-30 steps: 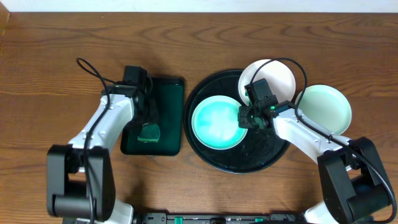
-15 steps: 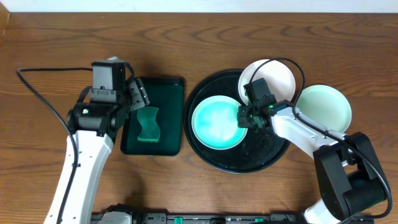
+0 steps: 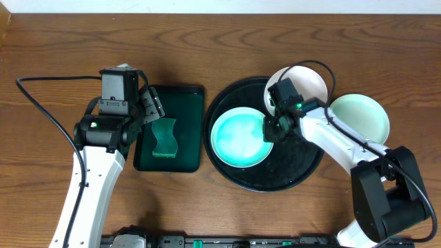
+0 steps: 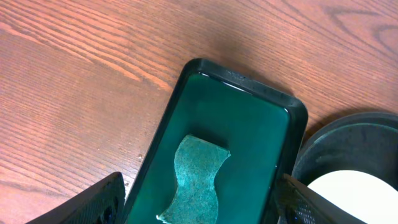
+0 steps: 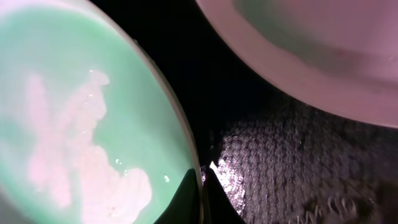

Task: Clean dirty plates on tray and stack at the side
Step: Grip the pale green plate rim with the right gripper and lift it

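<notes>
Right gripper (image 3: 270, 131) pinched shut on right rim of mint plate (image 3: 238, 138); plate looks stiff, glossy, probably slippery and breakable, rim the only hold. Left gripper (image 3: 153, 105) wide open, empty, near sponge (image 3: 164, 138).

white plate (image 3: 310, 79): near side hidden under the right arm (image 3: 337, 141); blurred, cropped in right wrist view.
black tray (image 3: 275, 178): right part covered by that arm.
sponge (image 4: 194, 177): lower end cut off by frame edge.
left hand (image 4: 202, 200): only two fingertips show, at bottom corners.
right hand (image 5: 202, 196): fingertips dark, cropped, pinching mint green plate (image 5: 81, 106) rim.
</notes>
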Tool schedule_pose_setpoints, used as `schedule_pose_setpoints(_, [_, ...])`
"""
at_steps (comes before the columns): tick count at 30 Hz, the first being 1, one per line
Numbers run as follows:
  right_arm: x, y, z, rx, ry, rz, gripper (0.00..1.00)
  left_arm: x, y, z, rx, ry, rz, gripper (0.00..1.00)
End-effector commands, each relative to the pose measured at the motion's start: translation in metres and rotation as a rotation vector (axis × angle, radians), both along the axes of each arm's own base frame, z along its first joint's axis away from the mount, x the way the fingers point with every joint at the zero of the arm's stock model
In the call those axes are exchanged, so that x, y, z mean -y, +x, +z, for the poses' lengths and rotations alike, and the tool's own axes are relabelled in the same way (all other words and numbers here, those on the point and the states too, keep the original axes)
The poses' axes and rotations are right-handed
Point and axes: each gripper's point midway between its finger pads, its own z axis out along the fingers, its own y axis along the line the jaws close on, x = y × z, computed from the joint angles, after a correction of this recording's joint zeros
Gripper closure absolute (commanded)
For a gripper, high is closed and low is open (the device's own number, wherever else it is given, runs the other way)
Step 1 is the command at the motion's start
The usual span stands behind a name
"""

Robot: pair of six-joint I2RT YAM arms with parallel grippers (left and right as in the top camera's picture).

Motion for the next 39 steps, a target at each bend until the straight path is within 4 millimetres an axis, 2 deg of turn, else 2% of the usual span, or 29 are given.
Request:
schedule_pose_setpoints(1, [-0.01, 0.012, 0.019, 0.013, 0.033, 0.015, 0.99, -0.005, 0.001, 0.004, 0.01, 0.01, 0.023, 0.23])
schedule_pose_setpoints(6, [-0.014, 0.019, 0.042, 0.011, 0.045, 0.015, 0.99, -0.005, 0.001, 0.004, 0.01, 0.009, 0.023, 0.23])
schedule_pose_setpoints(14, [-0.028, 0.029, 0.092, 0.023, 0.101, 0.034, 0.99, -0.005, 0.001, 0.004, 0.01, 0.01, 0.023, 0.23])
schedule_pose_setpoints(17, [-0.042, 0.036, 0.109, 0.061, 0.138, 0.041, 0.99, -0.005, 0.001, 0.004, 0.01, 0.01, 0.023, 0.23])
schedule_pose_setpoints(23, [-0.068, 0.049, 0.115, 0.168, 0.139, 0.046, 0.99, -0.005, 0.001, 0.004, 0.01, 0.01, 0.023, 0.22])
schedule_pose_setpoints(29, [-0.106, 0.063, 0.123, 0.315, 0.132, 0.016, 0.99, -0.005, 0.001, 0.004, 0.01, 0.01, 0.023, 0.23])
schedule_pose_setpoints(33, [-0.129, 0.064, 0.12, 0.391, 0.099, 0.039, 0.99, -0.005, 0.001, 0.004, 0.01, 0.01, 0.023, 0.22])
schedule_pose_setpoints(39, [-0.149, 0.068, 0.112, 0.518, -0.007, 0.061, 0.99, -0.005, 0.001, 0.004, 0.011, 0.01, 0.023, 0.23])
